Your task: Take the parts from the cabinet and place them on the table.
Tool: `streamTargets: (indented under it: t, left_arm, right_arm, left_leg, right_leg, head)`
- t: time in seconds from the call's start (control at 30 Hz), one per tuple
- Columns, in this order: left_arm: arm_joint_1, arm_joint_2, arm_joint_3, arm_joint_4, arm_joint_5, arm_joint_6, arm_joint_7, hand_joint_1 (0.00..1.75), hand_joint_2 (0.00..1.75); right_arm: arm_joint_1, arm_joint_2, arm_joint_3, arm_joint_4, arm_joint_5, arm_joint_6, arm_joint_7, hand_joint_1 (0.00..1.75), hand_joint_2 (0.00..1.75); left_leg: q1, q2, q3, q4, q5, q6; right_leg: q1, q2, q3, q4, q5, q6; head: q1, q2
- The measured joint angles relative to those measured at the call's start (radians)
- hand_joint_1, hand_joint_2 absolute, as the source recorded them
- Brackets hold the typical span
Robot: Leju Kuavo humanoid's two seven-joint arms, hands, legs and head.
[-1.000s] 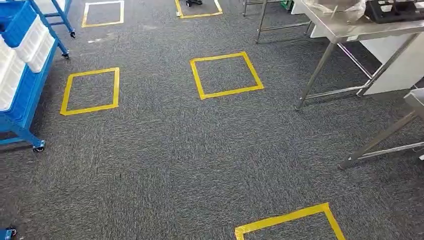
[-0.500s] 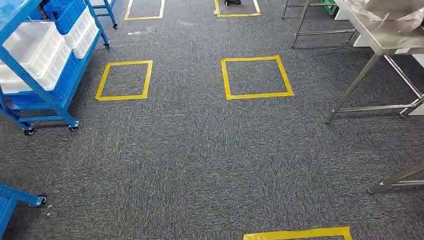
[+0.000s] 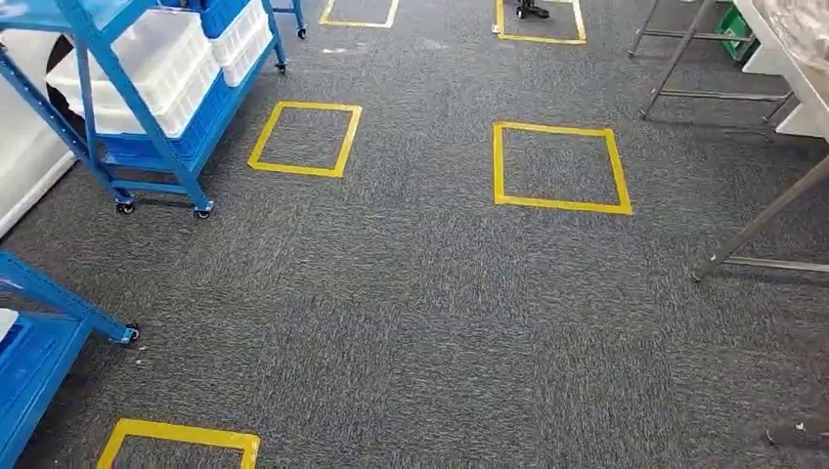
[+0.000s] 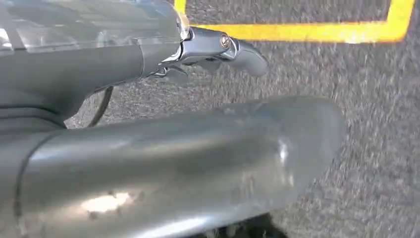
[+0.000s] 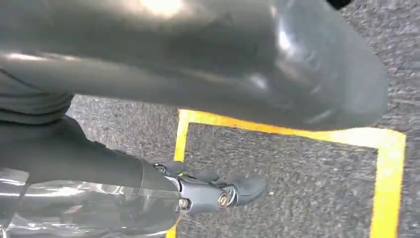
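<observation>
Camera pans left: blue cabinet [image 3: 147,107] nears; left hand [image 4: 218,49] and right hand [image 5: 218,191] hang loosely spread, empty.

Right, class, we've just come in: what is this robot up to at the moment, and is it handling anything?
Nothing is being handled. The head view looks down on grey carpet marked with yellow tape squares. A blue wheeled rack holding white bins stands at the left, and a steel table leg is at the right. The left robot hand and right robot hand hang over the carpet, holding no part.
</observation>
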Motion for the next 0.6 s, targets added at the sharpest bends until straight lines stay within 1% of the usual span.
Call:
streamTargets:
  t: [0.03,0.07,0.1,0.13,0.17,0.2,0.23,0.27,0.3,0.33,0.37,0.4,0.43,0.47,0.5,0.53,0.57,0.6]
  left_arm:
    - [-0.004,0.002,-0.001,0.000,0.000,0.000,-0.002,0.00,0.00]
    - [-0.007,0.003,-0.003,0.001,0.000,0.000,-0.003,0.00,0.00]
    - [-0.008,0.005,-0.005,0.002,0.000,0.000,-0.005,0.00,0.00]
    - [-0.008,0.006,-0.005,0.002,0.000,0.000,-0.005,0.00,0.00]
    - [-0.007,0.006,-0.006,0.004,0.000,-0.002,-0.005,0.00,0.00]
    - [-0.007,0.007,-0.006,0.005,0.000,-0.002,-0.005,0.00,0.00]
    - [-0.007,0.007,-0.008,0.006,0.000,-0.003,-0.005,0.00,0.00]
    - [-0.007,0.007,-0.010,0.008,0.000,-0.003,-0.005,0.00,0.00]
    - [-0.007,0.007,-0.011,0.010,0.000,-0.003,-0.005,0.00,0.00]
    - [-0.011,0.007,-0.012,0.011,0.000,-0.003,-0.006,0.00,0.00]
    - [-0.010,0.008,-0.013,0.011,0.000,-0.003,-0.007,0.00,0.00]
    - [-0.009,0.008,-0.013,0.013,0.000,-0.003,-0.007,0.00,0.00]
    - [-0.006,0.009,-0.013,0.013,0.000,-0.003,-0.008,0.00,0.00]
    - [-0.005,0.012,-0.013,0.013,0.000,-0.003,-0.008,0.00,0.00]
    - [-0.005,0.012,-0.013,0.014,0.000,-0.003,-0.008,0.00,0.00]
    - [-0.007,0.012,-0.013,0.014,0.000,-0.003,-0.008,0.00,0.00]
    - [-0.011,0.012,-0.014,0.015,0.000,-0.003,-0.008,0.00,0.00]
    - [-0.014,0.012,-0.014,0.016,0.000,-0.003,-0.008,0.00,0.00]
  right_arm:
    - [0.001,-0.003,0.001,0.002,0.002,-0.002,-0.001,0.00,0.00]
    - [0.001,-0.006,0.001,0.003,0.003,-0.003,-0.002,0.00,0.00]
    - [0.001,-0.009,0.001,0.004,0.004,-0.005,-0.003,0.00,0.00]
    - [0.001,-0.011,0.002,0.006,0.006,-0.006,-0.004,0.00,0.00]
    - [0.001,-0.013,0.003,0.008,0.007,-0.008,-0.004,0.00,0.00]
    - [0.001,-0.015,0.006,0.010,0.008,-0.009,-0.004,0.00,0.00]
    - [0.001,-0.017,0.008,0.010,0.008,-0.010,-0.004,0.00,0.00]
    - [0.002,-0.019,0.008,0.011,0.008,-0.010,-0.004,0.00,0.00]
    - [0.004,-0.021,0.009,0.011,0.008,-0.010,-0.003,0.00,0.00]
    - [0.002,-0.021,0.010,0.013,0.008,-0.011,-0.004,0.00,0.00]
    - [0.000,-0.022,0.010,0.013,0.008,-0.011,-0.004,0.00,0.00]
    - [-0.001,-0.024,0.011,0.014,0.008,-0.011,-0.004,0.00,0.00]
    - [-0.003,-0.024,0.012,0.014,0.009,-0.011,-0.004,0.00,0.00]
    - [-0.003,-0.024,0.015,0.016,0.010,-0.011,-0.003,0.00,0.00]
    - [-0.002,-0.024,0.016,0.017,0.011,-0.011,-0.001,0.00,0.00]
    - [-0.001,-0.024,0.016,0.018,0.012,-0.011,0.004,0.00,0.00]
    - [0.001,-0.024,0.016,0.020,0.013,-0.011,0.010,0.00,0.00]
    - [0.003,-0.024,0.017,0.024,0.016,-0.011,0.018,0.00,0.00]
  left_leg:
    - [0.000,-0.010,-0.004,0.000,0.004,0.005]
    - [0.000,-0.021,-0.007,0.000,0.005,0.006]
    - [-0.001,-0.037,-0.008,0.001,0.005,0.006]
    - [-0.001,-0.050,-0.008,0.002,0.005,0.006]
    - [-0.001,-0.066,-0.007,0.004,0.005,0.005]
    - [0.000,-0.080,-0.006,0.008,0.003,0.003]
    - [0.001,-0.096,-0.006,0.013,0.001,-0.001]
    - [0.003,-0.109,-0.007,0.020,-0.003,-0.006]
    - [0.004,-0.119,-0.016,0.025,-0.006,-0.012]
    - [0.000,-0.129,-0.020,0.034,-0.009,-0.019]
    - [0.002,-0.135,-0.024,0.032,-0.005,-0.026]
    - [0.005,-0.146,-0.029,0.028,-0.003,-0.034]
    - [0.007,-0.157,-0.030,0.026,-0.002,-0.042]
    - [0.008,-0.146,-0.030,0.033,-0.007,-0.045]
    - [0.006,-0.087,-0.040,0.058,-0.027,-0.047]
    - [0.005,-0.055,-0.066,0.113,-0.063,-0.050]
    - [0.008,-0.040,-0.108,0.199,-0.109,-0.054]
    - [0.010,-0.035,-0.148,0.282,-0.146,-0.058]
  right_leg:
    - [-0.004,0.033,-0.034,0.070,-0.041,0.002]
    - [-0.007,0.049,-0.075,0.157,-0.082,0.004]
    - [-0.008,0.055,-0.116,0.237,-0.109,0.007]
    - [-0.010,0.056,-0.137,0.271,-0.107,0.009]
    - [-0.013,0.056,-0.135,0.254,-0.078,0.011]
    - [-0.016,0.057,-0.113,0.197,-0.033,0.012]
    - [-0.019,0.063,-0.073,0.106,0.023,0.012]
    - [-0.023,0.091,-0.033,0.012,0.071,0.012]
    - [-0.028,0.150,-0.018,-0.021,0.059,0.011]
    - [-0.021,0.143,-0.022,-0.029,0.063,0.007]
    - [-0.021,0.130,-0.024,-0.025,0.065,0.003]
    - [-0.013,0.121,-0.023,-0.024,0.064,-0.004]
    - [-0.014,0.109,-0.021,-0.027,0.066,-0.012]
    - [-0.021,0.095,-0.019,-0.038,0.072,-0.023]
    - [-0.019,0.082,-0.016,-0.042,0.072,-0.031]
    - [-0.018,0.070,-0.017,-0.042,0.072,-0.036]
    - [-0.014,0.054,-0.018,-0.042,0.071,-0.038]
    - [-0.011,0.036,-0.019,-0.042,0.070,-0.040]
  head:
    - [0.004,0.000]
    - [0.003,0.000]
    - [0.004,0.000]
    - [0.003,0.000]
    - [0.004,0.000]
    - [0.003,0.000]
    - [0.004,0.000]
    - [0.004,0.000]
    - [0.004,0.000]
    - [0.005,0.000]
    - [0.003,0.000]
    - [0.003,0.000]
    - [0.004,0.000]
    - [0.003,0.000]
    - [0.003,0.000]
    - [-0.005,0.000]
    - [-0.007,0.000]
    - [-0.006,0.000]
